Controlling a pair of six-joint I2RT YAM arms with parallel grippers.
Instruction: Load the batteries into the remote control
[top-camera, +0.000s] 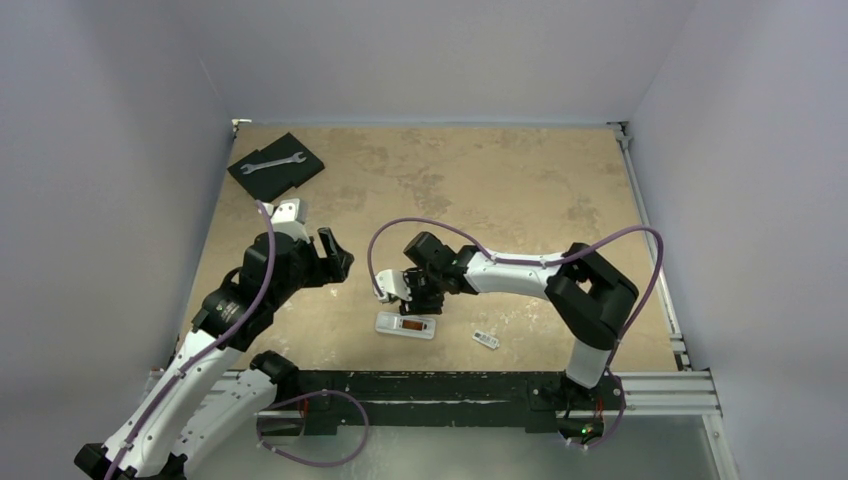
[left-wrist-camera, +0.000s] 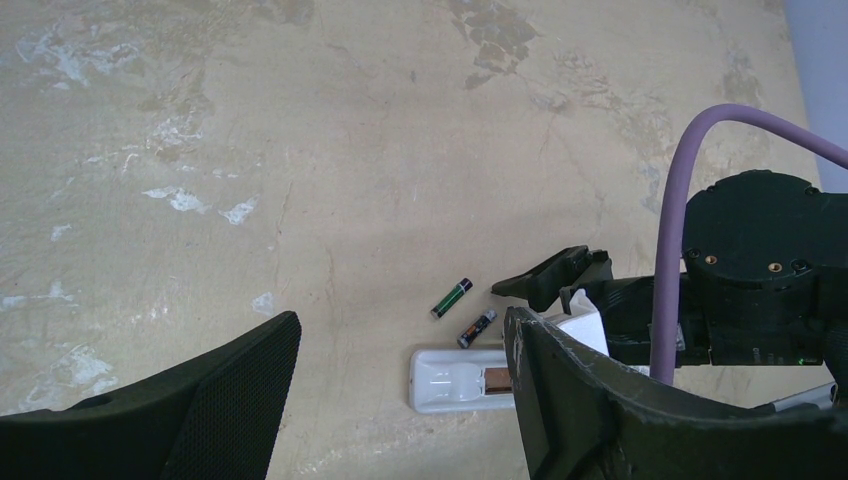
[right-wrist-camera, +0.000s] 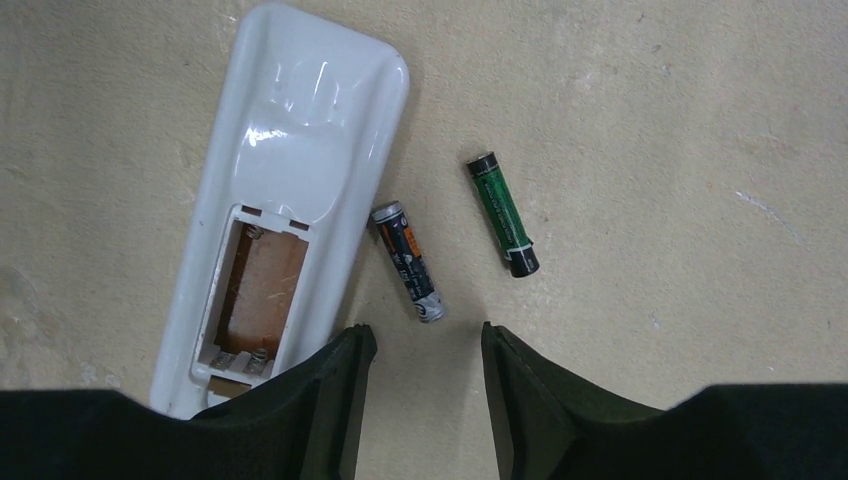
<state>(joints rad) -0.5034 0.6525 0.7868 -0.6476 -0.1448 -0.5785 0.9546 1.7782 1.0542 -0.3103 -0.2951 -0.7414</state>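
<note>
The white remote control (top-camera: 405, 326) lies back up near the table's front, its orange-lined bay open and empty (right-wrist-camera: 258, 290). It also shows in the left wrist view (left-wrist-camera: 455, 380). Two batteries lie loose on the table beside it: a dark one with orange print (right-wrist-camera: 407, 262) next to the remote, and a green one (right-wrist-camera: 503, 215) further off; both show in the left wrist view (left-wrist-camera: 477, 327) (left-wrist-camera: 451, 298). My right gripper (right-wrist-camera: 427, 338) is open and empty, low over the table, its tips just short of the dark battery's end. My left gripper (left-wrist-camera: 400, 320) is open and empty, held above and left of the remote.
A small white cover piece (top-camera: 486, 340) lies right of the remote. A black pad (top-camera: 300, 172) with a wrench (top-camera: 271, 160) sits at the back left. Metal rails run along the right edge (top-camera: 650, 240) and the front edge (top-camera: 450, 385).
</note>
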